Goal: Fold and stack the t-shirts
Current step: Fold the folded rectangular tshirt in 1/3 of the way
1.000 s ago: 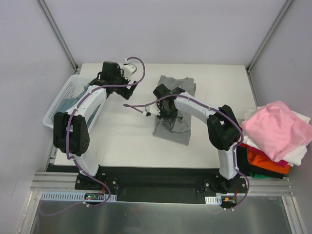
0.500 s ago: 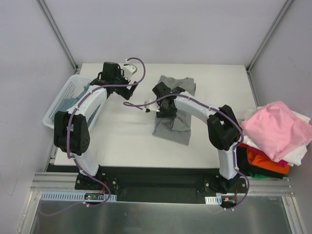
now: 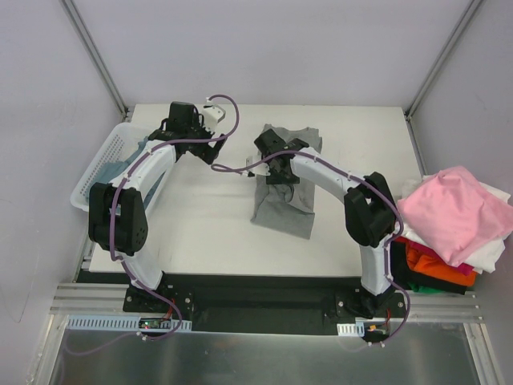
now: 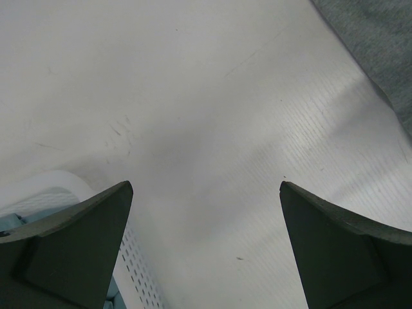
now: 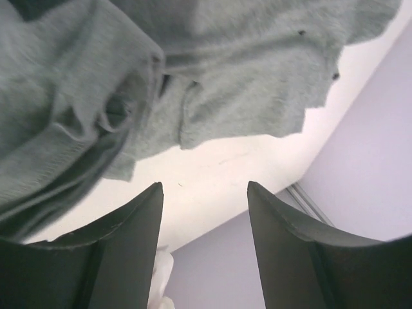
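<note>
A heather-grey t-shirt (image 3: 282,192) lies partly folded and rumpled in the middle of the table; its bunched folds fill the top of the right wrist view (image 5: 244,84). My right gripper (image 3: 279,167) hovers over its upper half, open, with nothing between its fingers (image 5: 205,187). My left gripper (image 3: 210,144) hangs over bare table to the left of the shirt, jaws wide open and empty (image 4: 206,187). A corner of the grey t-shirt (image 4: 380,38) shows at the top right of the left wrist view. A pile of t-shirts, pink (image 3: 453,212) on top with white and orange (image 3: 433,271) beneath, sits off the table's right edge.
A white slatted basket (image 3: 98,172) stands at the table's left edge with a blue-teal t-shirt (image 3: 132,154) in it; its perforated rim (image 4: 138,270) shows by my left fingers. Grey walls and metal frame posts close in the far side.
My right gripper has opened and let go of the grey t-shirt, then moved a little toward the far side. The left arm has not moved.
</note>
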